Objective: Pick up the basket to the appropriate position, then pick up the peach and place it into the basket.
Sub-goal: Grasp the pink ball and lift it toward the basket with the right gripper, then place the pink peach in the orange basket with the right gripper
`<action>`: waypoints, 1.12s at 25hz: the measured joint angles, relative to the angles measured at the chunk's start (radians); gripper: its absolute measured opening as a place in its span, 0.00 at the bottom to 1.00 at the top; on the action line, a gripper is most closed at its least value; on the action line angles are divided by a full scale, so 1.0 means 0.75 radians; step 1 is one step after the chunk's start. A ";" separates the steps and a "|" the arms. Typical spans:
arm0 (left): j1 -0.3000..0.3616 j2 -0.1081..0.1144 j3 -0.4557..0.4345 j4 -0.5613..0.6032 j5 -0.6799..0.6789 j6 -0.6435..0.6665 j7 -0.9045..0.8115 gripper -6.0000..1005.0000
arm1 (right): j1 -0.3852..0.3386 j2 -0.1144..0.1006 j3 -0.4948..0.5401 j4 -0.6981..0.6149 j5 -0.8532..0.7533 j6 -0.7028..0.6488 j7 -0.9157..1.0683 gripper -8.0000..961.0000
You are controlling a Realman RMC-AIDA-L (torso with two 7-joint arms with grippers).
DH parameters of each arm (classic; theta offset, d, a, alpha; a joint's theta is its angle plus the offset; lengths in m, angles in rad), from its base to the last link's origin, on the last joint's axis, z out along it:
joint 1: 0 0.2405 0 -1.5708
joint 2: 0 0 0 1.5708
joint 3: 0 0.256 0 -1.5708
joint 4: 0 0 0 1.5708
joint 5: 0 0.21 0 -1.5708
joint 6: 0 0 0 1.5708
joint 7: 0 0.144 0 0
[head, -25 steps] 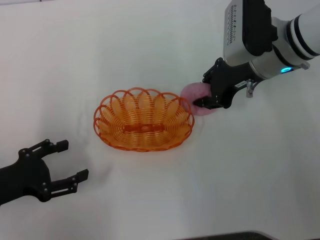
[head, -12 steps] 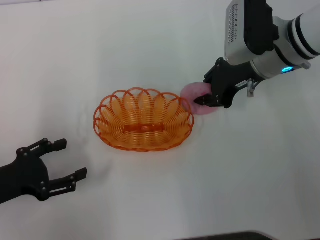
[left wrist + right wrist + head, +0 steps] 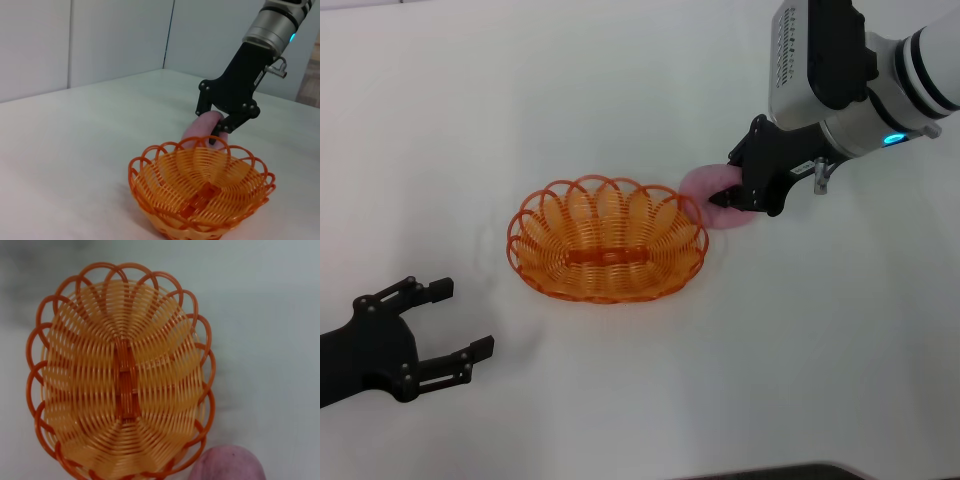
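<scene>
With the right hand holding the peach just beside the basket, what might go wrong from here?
1. The peach sits low against the basket rim; carried sideways without more lift, it may catch the loops and shove the basket.
2. The right hand seems to grip the peach at one side, so it might slip.
The left hand rests open, too far away to steady the basket.
</scene>
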 joint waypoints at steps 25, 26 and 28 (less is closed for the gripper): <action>-0.001 0.000 -0.029 -0.005 0.001 0.004 -0.001 0.88 | -0.178 -0.001 0.284 -0.346 0.134 -0.400 -0.043 0.08; -0.001 0.000 -0.029 -0.005 0.001 0.004 -0.001 0.88 | -0.177 0.000 0.282 -0.343 0.144 -0.408 -0.049 0.08; -0.003 0.000 -0.029 -0.007 0.001 0.004 -0.001 0.88 | -0.173 0.000 0.278 -0.328 0.198 -0.422 -0.075 0.08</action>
